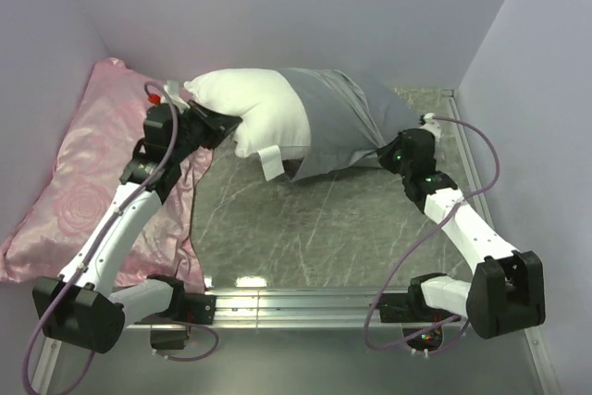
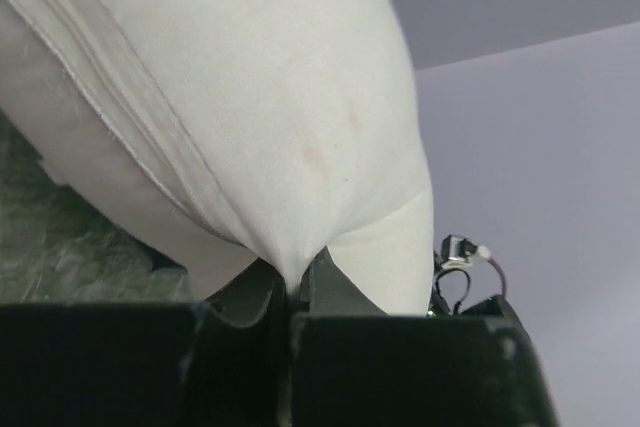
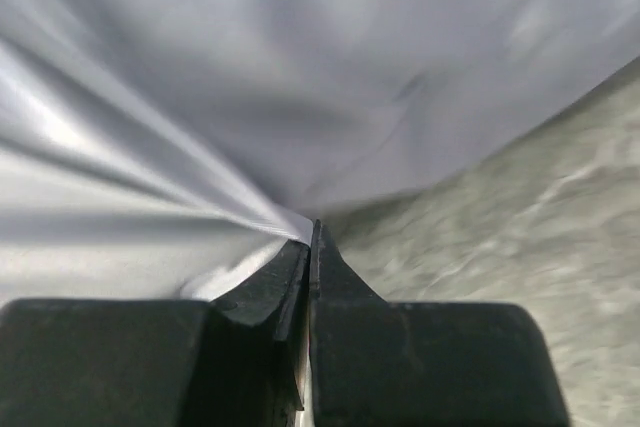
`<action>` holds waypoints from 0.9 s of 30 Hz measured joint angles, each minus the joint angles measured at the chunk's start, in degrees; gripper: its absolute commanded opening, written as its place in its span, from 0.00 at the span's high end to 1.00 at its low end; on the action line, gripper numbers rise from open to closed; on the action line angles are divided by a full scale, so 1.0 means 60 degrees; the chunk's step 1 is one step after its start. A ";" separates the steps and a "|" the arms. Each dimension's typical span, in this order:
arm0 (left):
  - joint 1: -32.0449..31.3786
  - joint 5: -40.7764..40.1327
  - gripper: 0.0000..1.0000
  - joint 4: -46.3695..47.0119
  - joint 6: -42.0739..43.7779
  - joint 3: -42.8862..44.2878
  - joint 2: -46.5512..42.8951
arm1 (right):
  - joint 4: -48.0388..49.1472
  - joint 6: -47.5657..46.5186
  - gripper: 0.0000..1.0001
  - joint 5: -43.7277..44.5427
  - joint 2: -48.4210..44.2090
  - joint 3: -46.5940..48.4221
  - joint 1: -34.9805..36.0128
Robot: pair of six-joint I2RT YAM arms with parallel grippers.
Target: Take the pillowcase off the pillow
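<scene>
Left gripper (image 2: pixel 292 292) clenched on a corner of white pillow (image 1: pixel 252 110), right gripper (image 3: pixel 312 239) pinching grey-blue pillowcase (image 1: pixel 344 122) covering its right half at far side of marbled table (image 1: pixel 305 228); risk of satin slipping from pinch, or pillow dragging along, under uneven pull; pink pillow (image 1: pixel 74 191) at left, lilac walls (image 1: pixel 277 6) around.

White pillow (image 1: pixel 254 108) half out of pillowcase (image 1: pixel 342 127) (grey-blue)
</scene>
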 measured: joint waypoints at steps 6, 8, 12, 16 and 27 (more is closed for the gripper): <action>0.0772 0.1067 1.00 -0.1005 0.0251 0.1778 -0.0171 | -0.0572 0.0255 1.00 -0.0707 0.0120 0.0554 -0.1654; 0.1115 0.1384 1.00 -0.1355 0.0273 0.2178 -0.0324 | -0.0754 0.0317 1.00 -0.1115 0.0178 0.0863 -0.2138; 0.1730 0.2051 0.99 -0.1967 0.0262 0.2685 -0.0608 | -0.1053 0.0470 1.00 -0.2051 0.0251 0.1406 -0.3100; 0.2033 0.2663 0.99 -0.2014 0.0175 0.2630 -0.0729 | -0.1381 0.0499 1.00 -0.2750 0.0237 0.1723 -0.3588; 0.1894 0.2157 0.99 -0.1260 0.0299 -0.0710 -0.0812 | -0.2849 -0.0375 1.00 -0.0849 -0.0448 0.2397 -0.2178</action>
